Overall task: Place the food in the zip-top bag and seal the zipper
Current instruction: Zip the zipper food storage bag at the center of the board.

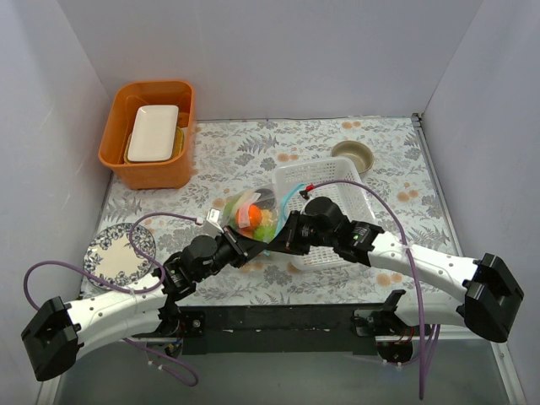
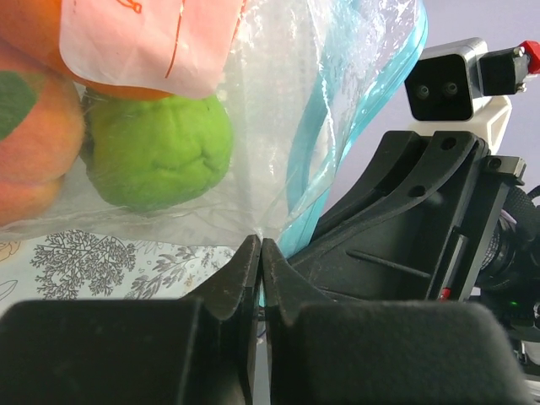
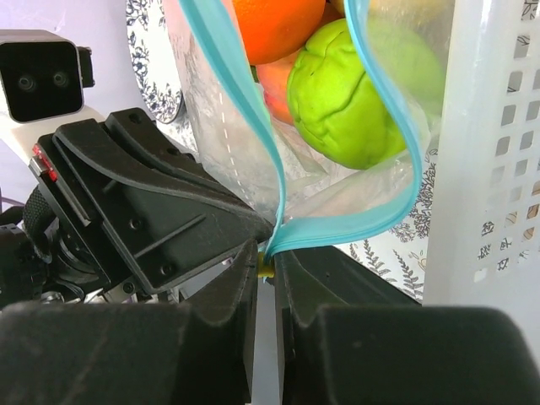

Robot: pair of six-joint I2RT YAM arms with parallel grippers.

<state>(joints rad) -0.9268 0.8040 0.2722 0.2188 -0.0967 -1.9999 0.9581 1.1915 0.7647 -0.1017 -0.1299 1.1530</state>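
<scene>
The left gripper [image 2: 260, 246] has its fingers pressed together, pinching the clear film of the zip-top bag [image 2: 253, 118] at its near corner, just beside the zipper [image 2: 342, 139]. The right gripper [image 3: 268, 257] has its fingers drawn close with only a narrow gap, pinching the zipper where the teal strip folds back on itself. The two grippers face each other tip to tip, nearly touching, at the near end of the bag.

Above the right gripper's pinch point the two teal sides of the zipper spread apart, so the mouth stands open there.

The food is inside the bag. Through the film a green piece [image 3: 354, 101], an orange [image 3: 274, 25] and a peach [image 2: 34, 143] can be identified; the other pieces cannot be told apart.

In the top view the bag sits at the middle of the table [image 1: 253, 143], just beside the left wall of the white perforated basket [image 1: 333, 215]; contact between the two cannot be confirmed.

A patterned plate [image 1: 114, 253] lies near the left edge, toward the near side. An orange bin [image 1: 114, 156] holding a white tray [image 1: 153, 132] stands at the far left corner. A small bowl [image 1: 353, 154] sits beyond the basket, toward the far right corner
</scene>
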